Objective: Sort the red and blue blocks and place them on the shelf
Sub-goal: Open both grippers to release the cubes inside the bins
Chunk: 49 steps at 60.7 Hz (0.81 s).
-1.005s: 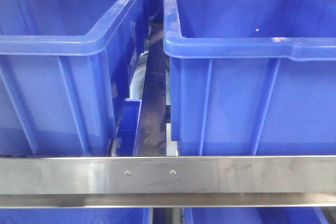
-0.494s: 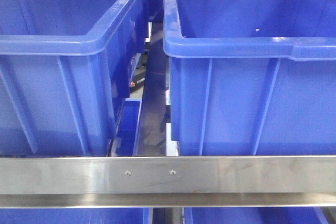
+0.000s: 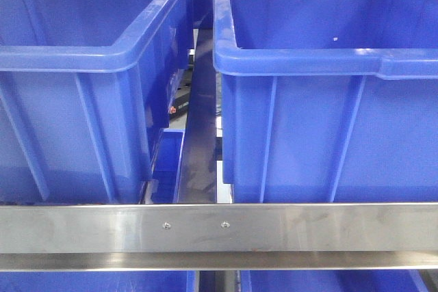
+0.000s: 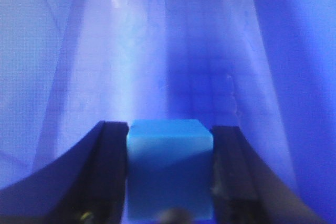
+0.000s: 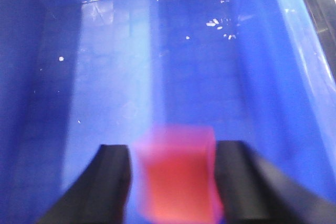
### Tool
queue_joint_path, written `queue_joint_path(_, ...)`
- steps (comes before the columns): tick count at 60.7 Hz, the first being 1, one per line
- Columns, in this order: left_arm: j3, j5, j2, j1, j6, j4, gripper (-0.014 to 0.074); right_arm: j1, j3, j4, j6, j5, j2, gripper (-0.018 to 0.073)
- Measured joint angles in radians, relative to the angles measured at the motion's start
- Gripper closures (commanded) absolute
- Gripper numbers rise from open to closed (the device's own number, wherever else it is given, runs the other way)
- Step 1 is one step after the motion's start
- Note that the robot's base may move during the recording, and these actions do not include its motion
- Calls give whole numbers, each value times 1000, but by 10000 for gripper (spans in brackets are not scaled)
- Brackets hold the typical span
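Blue plastic fills both wrist views: each arm reaches down into a tub whose smooth, slightly glossy floor and walls lie below the fingers. The left gripper (image 4: pixel 169 174) is clamped on the blue block (image 4: pixel 169 169), its dark fingers (image 4: pixel 107 174) pressed flat against two opposite faces, the cube held above the left tub floor (image 4: pixel 157 56). The right gripper (image 5: pixel 173 182) likewise pinches the red block (image 5: pixel 178 179), which looks blurred, over the speckled right tub floor (image 5: pixel 131 61). Both cubes appear matte, hard-edged and stiff, probably light, so a grip on parallel faces should hold without crushing; the matte skin suggests little slip. From the front view neither block nor gripper shows, only two large ribbed tubs, the left tub (image 3: pixel 89 59) and the right tub (image 3: pixel 321 63), side by side on the shelf, behind its brushed steel crossbar (image 3: pixel 219 227). Release looks close, though whether either cube touches the floor cannot be told.
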Motion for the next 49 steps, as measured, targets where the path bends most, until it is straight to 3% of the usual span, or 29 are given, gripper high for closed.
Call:
queue_joint_path(12,0,-2,0,0,0,0,96,0,0,-2,-1,0,0,50)
queue_joint_path(17,0,0,0,0,0,0,132,0,0,-2,-1,0,0,56)
queue_joint_path(24,0,10,0,0,0,0,319,0,0,-2,-2,0,0,188)
queue_joint_path(29,0,23,0,0,0,0,493,0,0,-2,-2,0,0,393)
queue_joint_path(33,0,39,-7,0,0,0,448,0,0,-2,-2,5,0,529)
queue_joint_path(37,0,53,-15,0,0,0,465,0,0,-2,-2,11,0,486)
queue_joint_path(49,0,90,-51,0,0,0,470,0,0,-2,-2,40,0,512)
